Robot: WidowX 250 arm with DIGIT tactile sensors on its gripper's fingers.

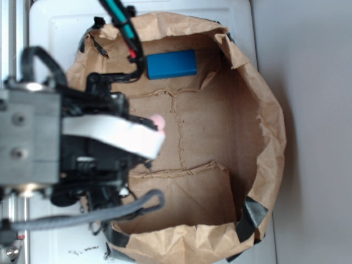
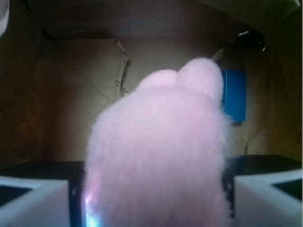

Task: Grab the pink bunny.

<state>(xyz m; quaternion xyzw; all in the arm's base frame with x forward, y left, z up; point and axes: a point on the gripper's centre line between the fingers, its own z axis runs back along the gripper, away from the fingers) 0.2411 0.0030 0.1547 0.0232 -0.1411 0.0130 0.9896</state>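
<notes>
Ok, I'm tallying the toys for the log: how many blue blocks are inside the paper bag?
1. The blue block lies on the floor of the paper bag near its far wall, apart from the pink bunny between the gripper fingers. The arm hides part of the bag.

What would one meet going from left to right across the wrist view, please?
Left white finger → pink bunny, filling the middle between the fingers → blue block, farther back against the brown paper wall → right white finger.
</notes>
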